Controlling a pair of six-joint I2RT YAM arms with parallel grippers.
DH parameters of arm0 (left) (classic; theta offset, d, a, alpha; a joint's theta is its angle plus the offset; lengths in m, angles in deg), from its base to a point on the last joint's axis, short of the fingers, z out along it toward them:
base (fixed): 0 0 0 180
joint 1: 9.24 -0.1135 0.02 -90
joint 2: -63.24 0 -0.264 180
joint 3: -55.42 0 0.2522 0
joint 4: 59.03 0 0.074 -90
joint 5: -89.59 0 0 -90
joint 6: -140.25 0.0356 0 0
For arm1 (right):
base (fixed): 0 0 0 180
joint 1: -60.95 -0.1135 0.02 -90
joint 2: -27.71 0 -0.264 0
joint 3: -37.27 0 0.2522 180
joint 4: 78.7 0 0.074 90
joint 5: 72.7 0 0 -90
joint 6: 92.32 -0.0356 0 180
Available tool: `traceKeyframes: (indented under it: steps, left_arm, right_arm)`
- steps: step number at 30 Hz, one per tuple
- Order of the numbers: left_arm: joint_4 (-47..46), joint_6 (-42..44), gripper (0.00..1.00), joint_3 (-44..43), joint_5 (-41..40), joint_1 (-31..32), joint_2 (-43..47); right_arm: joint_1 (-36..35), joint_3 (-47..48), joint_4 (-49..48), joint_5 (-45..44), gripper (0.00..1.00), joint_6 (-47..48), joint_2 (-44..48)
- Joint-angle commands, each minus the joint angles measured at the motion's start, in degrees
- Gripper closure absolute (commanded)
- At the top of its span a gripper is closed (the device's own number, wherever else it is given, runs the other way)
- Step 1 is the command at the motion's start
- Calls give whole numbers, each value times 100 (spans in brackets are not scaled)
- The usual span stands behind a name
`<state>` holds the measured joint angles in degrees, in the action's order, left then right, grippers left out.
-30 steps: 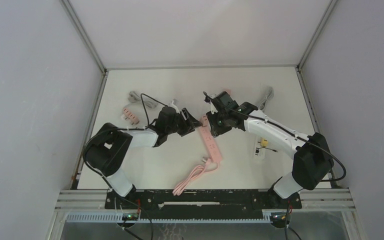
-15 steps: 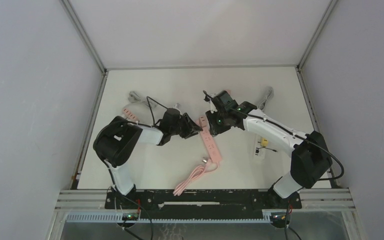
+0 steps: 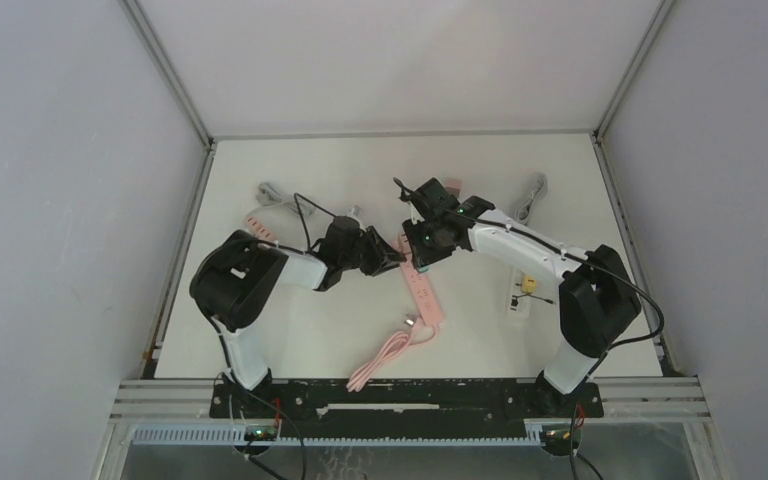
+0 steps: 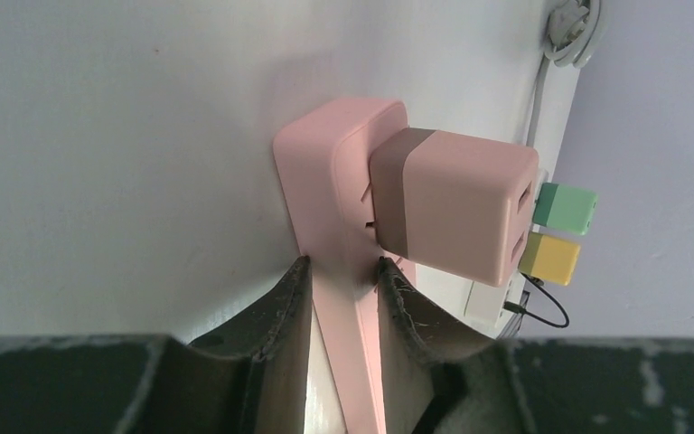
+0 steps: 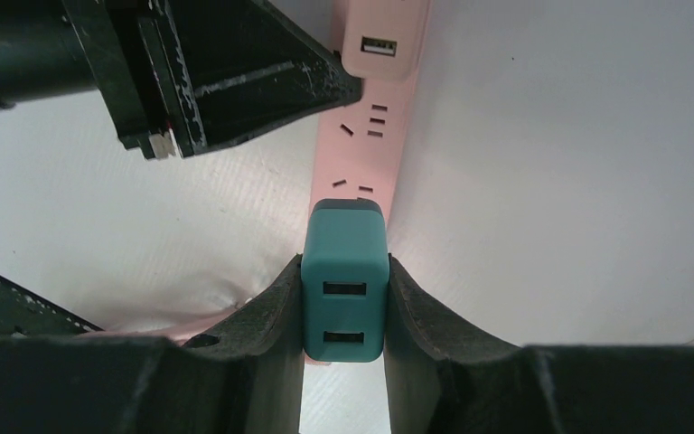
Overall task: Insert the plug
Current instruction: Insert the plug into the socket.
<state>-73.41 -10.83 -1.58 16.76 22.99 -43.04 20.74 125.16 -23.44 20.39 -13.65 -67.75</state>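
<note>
- Two USB ports faced up from the boxy teal plug (image 5: 344,280), which was pinched between the right gripper (image 5: 343,262) fingers directly over the pink power strip (image 5: 375,136).
- Beside it, the left gripper (image 4: 344,264) clamped that strip from both sides.
- One brown-banded pink cube adapter (image 4: 456,208) sat at the strip's end, near the middle of the table (image 3: 310,330).

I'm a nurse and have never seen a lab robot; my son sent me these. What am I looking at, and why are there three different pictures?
Two robot arms, the left arm and right arm, are bolted to a white table. The wide picture comes from a camera overhead; the two close-ups come from a camera on each wrist. A pink power strip lies mid-table, with a grey cable nearby. The left pincer pinches the strip; the right pincer grips a teal charger over the strip.
</note>
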Motion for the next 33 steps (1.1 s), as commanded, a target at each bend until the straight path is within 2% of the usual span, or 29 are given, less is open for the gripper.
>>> traceKeyframes:
  steps: [1, 19, 33]
  left_arm:
    - [383, 133, 71, 62, -190, 82, -370]
    - [314, 67, 73, 143, -228, 89, -323]
    - [300, 52, 73, 167, -266, 91, -288]
  right_arm:
    - [-83, 334, 17, -165, 100, -251, -161]
    - [-75, 351, -8, -413, 100, -760, -674]
    - [-204, 183, -282, -735, 100, -915, -459]
